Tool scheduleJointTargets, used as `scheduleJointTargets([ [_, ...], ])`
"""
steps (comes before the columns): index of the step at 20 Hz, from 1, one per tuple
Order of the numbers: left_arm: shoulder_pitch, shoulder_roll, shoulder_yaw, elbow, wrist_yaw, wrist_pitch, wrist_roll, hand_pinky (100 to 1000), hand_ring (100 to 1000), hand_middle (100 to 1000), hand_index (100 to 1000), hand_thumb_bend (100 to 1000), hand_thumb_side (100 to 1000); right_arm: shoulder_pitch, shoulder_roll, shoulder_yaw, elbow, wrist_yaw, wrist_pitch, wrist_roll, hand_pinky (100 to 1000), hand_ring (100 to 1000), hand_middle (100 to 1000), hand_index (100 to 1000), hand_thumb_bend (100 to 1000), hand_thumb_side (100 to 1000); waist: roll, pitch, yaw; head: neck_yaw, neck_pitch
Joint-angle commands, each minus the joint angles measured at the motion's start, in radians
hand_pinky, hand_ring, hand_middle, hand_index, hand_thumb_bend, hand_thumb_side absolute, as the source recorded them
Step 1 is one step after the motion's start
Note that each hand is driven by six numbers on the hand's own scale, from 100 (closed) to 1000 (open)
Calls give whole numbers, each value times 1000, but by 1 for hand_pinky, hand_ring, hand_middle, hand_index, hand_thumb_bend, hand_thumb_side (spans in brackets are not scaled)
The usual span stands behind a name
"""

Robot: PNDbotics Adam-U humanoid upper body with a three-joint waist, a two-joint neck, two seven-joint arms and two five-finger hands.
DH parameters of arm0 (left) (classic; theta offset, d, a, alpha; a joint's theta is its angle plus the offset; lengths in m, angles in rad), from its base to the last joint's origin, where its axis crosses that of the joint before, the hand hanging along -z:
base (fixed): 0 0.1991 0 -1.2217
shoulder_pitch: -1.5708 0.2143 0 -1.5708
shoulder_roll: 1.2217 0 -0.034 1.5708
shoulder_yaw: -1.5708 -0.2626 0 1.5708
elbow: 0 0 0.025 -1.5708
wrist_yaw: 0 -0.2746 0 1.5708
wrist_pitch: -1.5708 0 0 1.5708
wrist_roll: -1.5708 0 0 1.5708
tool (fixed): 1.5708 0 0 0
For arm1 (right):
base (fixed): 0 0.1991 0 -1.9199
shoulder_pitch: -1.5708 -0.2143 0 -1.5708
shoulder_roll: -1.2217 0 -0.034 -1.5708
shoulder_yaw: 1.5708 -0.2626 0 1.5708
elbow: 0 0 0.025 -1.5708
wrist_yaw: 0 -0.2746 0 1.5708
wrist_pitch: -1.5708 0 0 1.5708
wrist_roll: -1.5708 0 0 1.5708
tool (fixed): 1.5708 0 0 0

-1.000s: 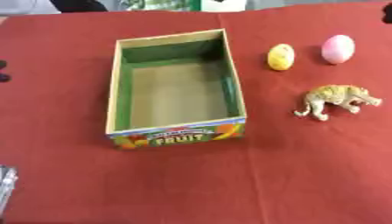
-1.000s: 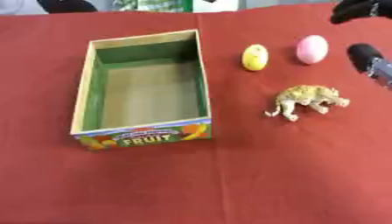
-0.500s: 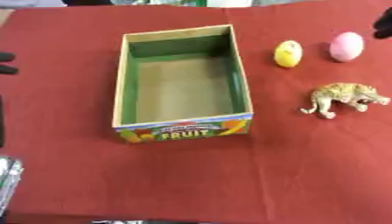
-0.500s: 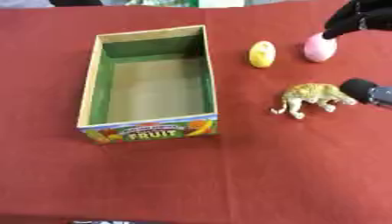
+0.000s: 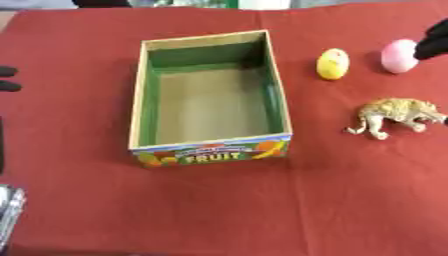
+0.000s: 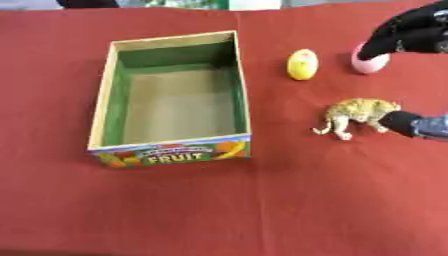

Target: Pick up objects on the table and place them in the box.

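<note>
Now my right hand (image 6: 411, 32) comes over the pink egg (image 6: 367, 61), fingers spread, thumb beside the toy tiger (image 6: 354, 114), grasping nothing. All toys, also the yellow egg (image 6: 302, 64), lie right of the empty box (image 6: 103, 107) on the counter (image 6: 262, 210).

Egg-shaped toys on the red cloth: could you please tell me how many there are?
2. The yellow egg lies right of the box; the pink egg lies farther right, partly covered by the right hand. None shows inside the box.
</note>
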State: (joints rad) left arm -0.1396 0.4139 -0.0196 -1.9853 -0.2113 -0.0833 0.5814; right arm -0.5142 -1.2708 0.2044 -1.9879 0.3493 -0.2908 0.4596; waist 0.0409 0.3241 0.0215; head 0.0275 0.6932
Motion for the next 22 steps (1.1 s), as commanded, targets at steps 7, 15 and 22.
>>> scheduleJointTargets([
  [7,-12,17,-2,-15,7,-3,-10,524,601,672,742,100,889,-56,5,46,12,27,84,79,886,931,860,964,362,864,-4,-12,8,-31,-17],
  [15,-15,14,-6,-15,9,-3,-16,525,602,671,736,100,889,-93,41,88,76,70,139,80,879,925,855,948,351,864,-3,-10,12,-45,-24],
  [22,-19,10,-7,-15,11,-5,-21,525,602,669,731,100,888,-122,82,130,153,133,156,94,878,924,862,945,358,851,3,-5,21,-53,-26],
])
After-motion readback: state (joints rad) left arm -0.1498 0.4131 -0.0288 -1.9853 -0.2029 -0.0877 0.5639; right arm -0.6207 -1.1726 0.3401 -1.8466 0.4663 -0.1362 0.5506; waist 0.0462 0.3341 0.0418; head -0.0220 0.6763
